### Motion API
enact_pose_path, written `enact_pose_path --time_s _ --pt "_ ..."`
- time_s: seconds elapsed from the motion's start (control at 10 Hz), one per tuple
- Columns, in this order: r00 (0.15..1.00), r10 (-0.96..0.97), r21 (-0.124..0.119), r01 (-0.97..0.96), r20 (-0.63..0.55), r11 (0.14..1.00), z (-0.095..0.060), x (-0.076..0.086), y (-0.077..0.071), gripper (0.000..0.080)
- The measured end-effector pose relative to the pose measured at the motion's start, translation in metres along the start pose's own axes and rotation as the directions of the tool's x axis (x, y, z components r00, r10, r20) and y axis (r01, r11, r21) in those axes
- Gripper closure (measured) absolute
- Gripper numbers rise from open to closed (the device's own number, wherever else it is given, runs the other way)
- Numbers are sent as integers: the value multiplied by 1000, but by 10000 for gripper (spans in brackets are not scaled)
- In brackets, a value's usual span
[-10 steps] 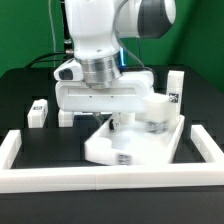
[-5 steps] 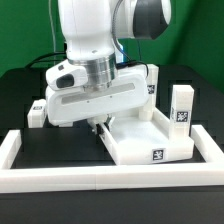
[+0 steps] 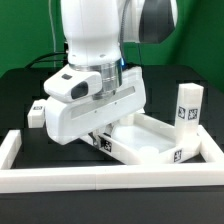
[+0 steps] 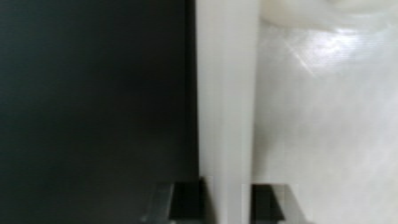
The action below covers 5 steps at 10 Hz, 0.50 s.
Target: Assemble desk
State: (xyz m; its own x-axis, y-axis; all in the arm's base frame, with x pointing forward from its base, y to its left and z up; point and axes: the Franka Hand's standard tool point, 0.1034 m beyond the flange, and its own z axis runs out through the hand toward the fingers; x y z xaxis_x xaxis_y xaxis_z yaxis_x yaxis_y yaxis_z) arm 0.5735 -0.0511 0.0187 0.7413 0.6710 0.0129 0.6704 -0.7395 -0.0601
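The white desk tabletop (image 3: 150, 141) lies on the black table with its raised rim up, against the front border bar. One white tagged leg (image 3: 186, 108) stands upright at its right corner in the exterior view. My gripper (image 3: 101, 137) is at the tabletop's left rim, mostly hidden behind my hand. In the wrist view the rim wall (image 4: 226, 100) runs between my two dark fingers (image 4: 187, 204), and my gripper (image 4: 226, 203) is shut on it. The tray's inner floor (image 4: 329, 120) shows beside the rim.
Another white tagged leg (image 3: 37, 113) lies on the table at the exterior view's left. Long white border bars (image 3: 100, 179) fence the front and both sides. My large white hand hides the table's middle.
The tabletop has turned and slid toward the exterior view's right and front bar, the upright leg moving with it. My hand has come toward the front bar.
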Motion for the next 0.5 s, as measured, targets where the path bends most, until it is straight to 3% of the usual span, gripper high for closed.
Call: enact_pose_path --time_s 0.4,0.5 --pt "969 -246 -9 247 30 969 0 -5 6 736" --pt "931 -363 -12 363 32 932 -2 4 13 736"
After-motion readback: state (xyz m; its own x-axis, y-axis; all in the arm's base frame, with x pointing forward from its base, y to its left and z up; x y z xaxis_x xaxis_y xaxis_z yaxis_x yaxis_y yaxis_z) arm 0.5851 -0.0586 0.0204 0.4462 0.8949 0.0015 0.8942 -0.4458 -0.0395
